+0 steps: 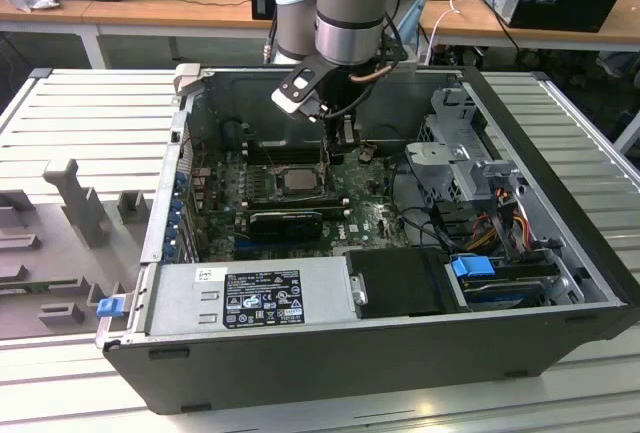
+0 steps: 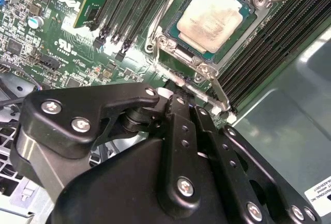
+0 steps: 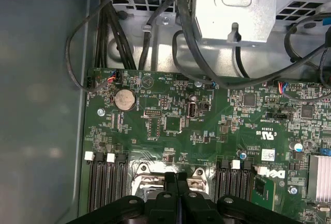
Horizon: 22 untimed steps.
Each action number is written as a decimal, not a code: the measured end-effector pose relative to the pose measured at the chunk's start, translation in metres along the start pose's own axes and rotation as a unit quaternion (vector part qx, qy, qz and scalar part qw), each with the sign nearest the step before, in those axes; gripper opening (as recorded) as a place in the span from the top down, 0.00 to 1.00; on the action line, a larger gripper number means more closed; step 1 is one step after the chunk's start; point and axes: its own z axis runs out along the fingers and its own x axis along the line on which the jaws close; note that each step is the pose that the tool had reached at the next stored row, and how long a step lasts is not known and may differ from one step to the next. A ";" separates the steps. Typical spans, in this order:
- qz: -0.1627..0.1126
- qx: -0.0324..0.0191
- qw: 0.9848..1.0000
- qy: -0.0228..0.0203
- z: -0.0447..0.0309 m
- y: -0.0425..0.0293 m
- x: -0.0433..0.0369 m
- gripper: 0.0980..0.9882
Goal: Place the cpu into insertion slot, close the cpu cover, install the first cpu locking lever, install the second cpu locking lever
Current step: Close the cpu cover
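You have an open computer case [image 1: 330, 353] on the slatted worktop [image 1: 90, 103], with its motherboard [image 1: 370, 218] facing up and a labelled power supply [image 1: 250, 298] along the near wall. A grey moulded fixture [image 1: 65, 188] sits by the worktop's edge at the exterior view's left.

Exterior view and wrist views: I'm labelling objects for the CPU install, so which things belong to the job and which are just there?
Job in hand:
cpu, seated in its socket
cpu cover
locking lever
gripper

Just there:
power supply
drive cage
coin battery
memory slots
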 end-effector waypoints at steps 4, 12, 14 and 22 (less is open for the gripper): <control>0.000 0.000 1.000 0.000 -0.0001 -0.0025 0.0001 0.99; 0.000 0.000 1.000 0.000 -0.0001 -0.0071 0.0004 0.99; 0.000 0.000 1.000 0.000 0.0003 -0.0084 0.0005 0.99; 0.000 0.000 1.000 0.000 0.0115 -0.0127 0.0006 0.99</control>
